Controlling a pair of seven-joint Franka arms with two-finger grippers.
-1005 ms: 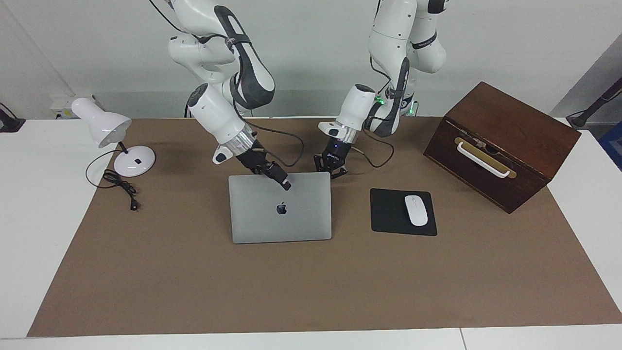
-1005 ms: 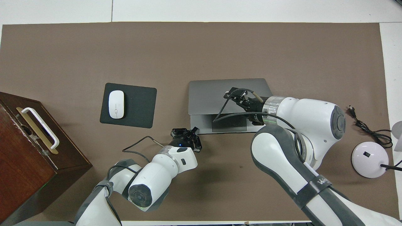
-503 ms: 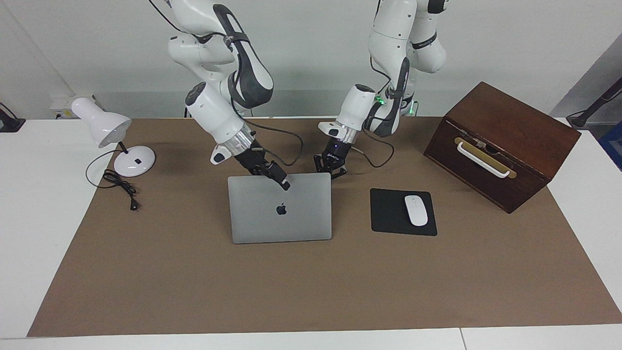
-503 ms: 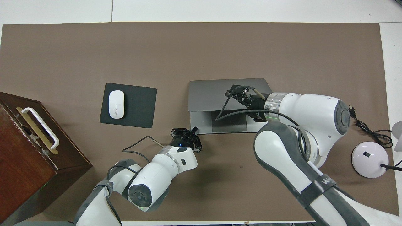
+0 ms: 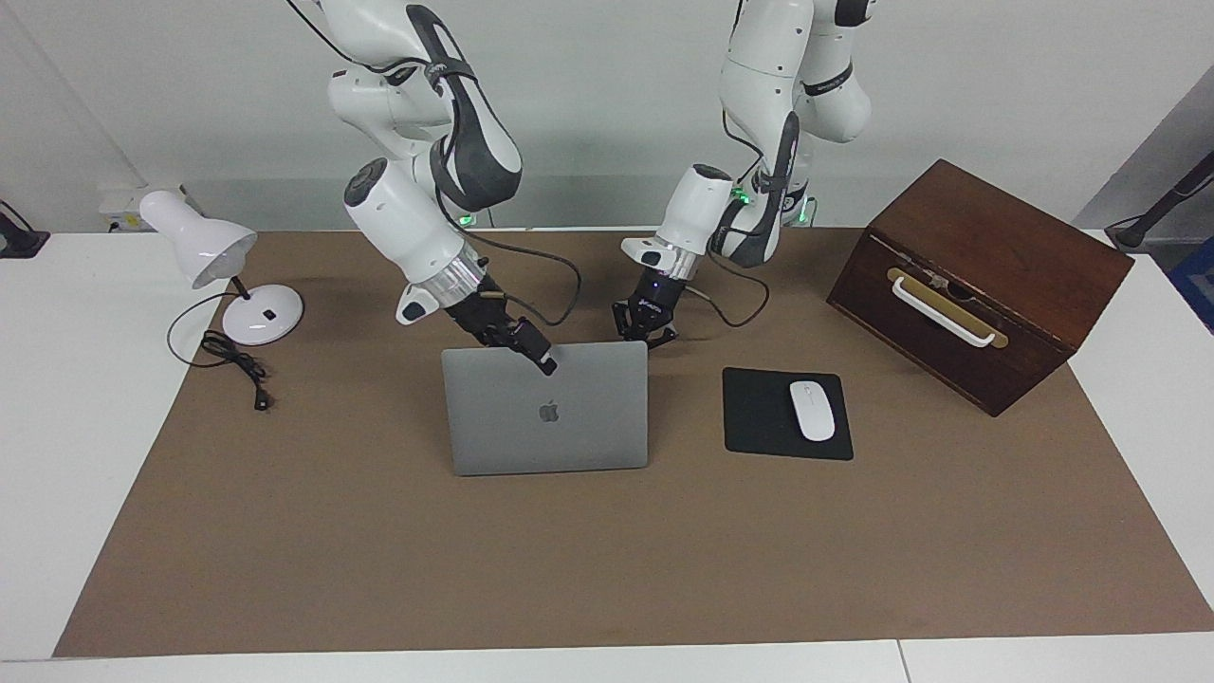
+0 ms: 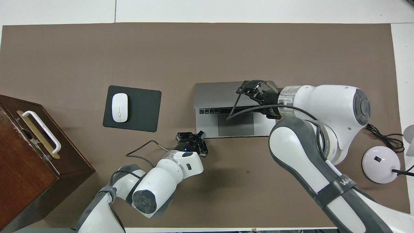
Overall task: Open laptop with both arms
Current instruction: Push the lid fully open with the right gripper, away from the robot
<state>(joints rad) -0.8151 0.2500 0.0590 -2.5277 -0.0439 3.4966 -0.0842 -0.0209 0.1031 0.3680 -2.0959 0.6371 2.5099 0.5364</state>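
The silver-grey laptop [image 5: 545, 417] stands partly open on the brown mat, its lid [image 6: 216, 94] raised with the apple logo facing away from the robots. A row of keys and the trackpad [image 6: 235, 124] show on the base. My right gripper [image 5: 542, 360] [image 6: 255, 88] is open at the lid's free edge, near its middle. My left gripper [image 5: 648, 334] [image 6: 196, 136] is shut, its tips down at the base's corner nearest the robots, toward the left arm's end of the table.
A black mouse pad [image 5: 759, 417] with a white mouse [image 5: 812, 410] lies beside the laptop toward the left arm's end. A dark wooden box [image 5: 977, 285] with a white handle stands past it. A white desk lamp [image 5: 237, 275] and its cable [image 5: 237, 365] sit at the right arm's end.
The right gripper has swung the lid further up, so the keyboard row now shows. The left arm has not moved.
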